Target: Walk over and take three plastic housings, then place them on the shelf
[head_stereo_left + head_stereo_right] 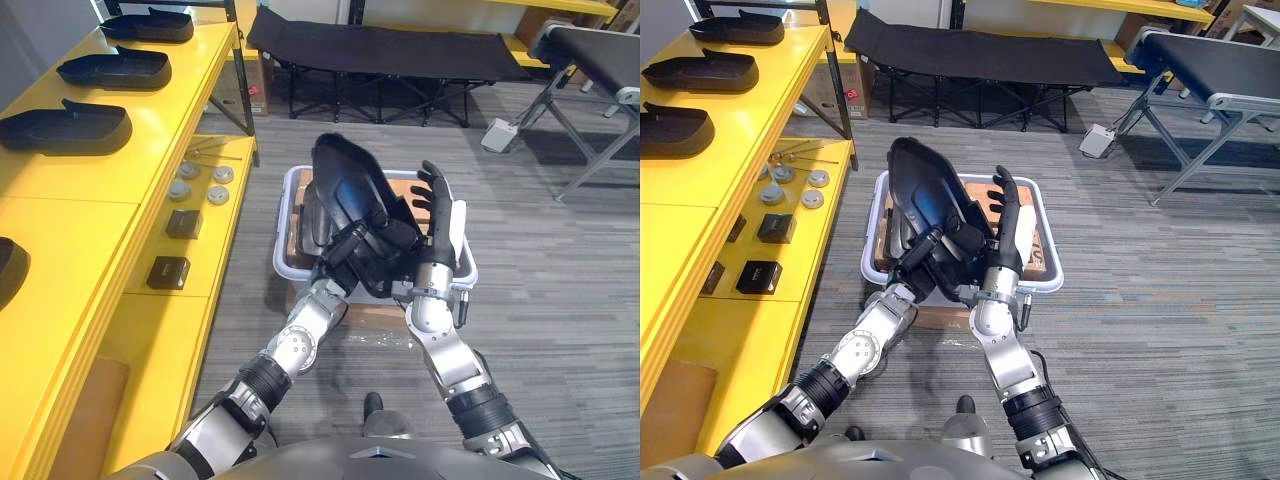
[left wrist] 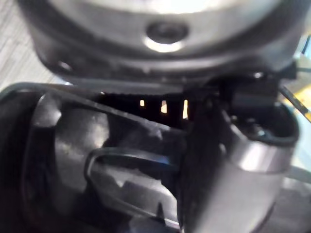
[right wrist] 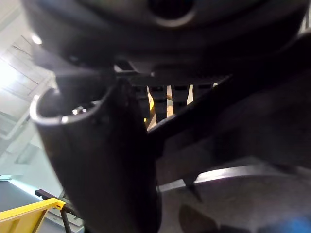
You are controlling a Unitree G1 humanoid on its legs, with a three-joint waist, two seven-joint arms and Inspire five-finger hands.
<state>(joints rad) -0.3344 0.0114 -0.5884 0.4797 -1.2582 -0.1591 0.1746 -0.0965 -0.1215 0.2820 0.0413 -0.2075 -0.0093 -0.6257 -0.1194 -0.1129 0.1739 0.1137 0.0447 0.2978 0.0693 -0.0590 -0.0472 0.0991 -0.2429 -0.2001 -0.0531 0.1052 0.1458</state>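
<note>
Left eye view: the black plastic housing [image 1: 345,185] stands tilted between both hands, above the white bin [image 1: 291,195] at 12 o'clock. The left hand [image 1: 352,248] is curled round the housing's lower edge, and its fingertips merge with the dark plastic. The right hand [image 1: 437,215] lies against the housing's 3 o'clock side, fingers half bent. In the wrist views the housing's dark wall sits close against each thumb, and detail is hard to make out. The bin's contents are mostly hidden behind the housing.

At 9 to 10 o'clock a yellow shelf [image 1: 150,140] carries three more housings [image 1: 65,128]. A fourth dark shape [image 1: 8,270] is cut off at the edge. Small discs [image 1: 203,182] and black boxes [image 1: 184,223] lie on the lower tier. The floor is grey carpet [image 1: 560,280], with a black folding cot [image 1: 380,50] at 12 o'clock beyond the bin.
</note>
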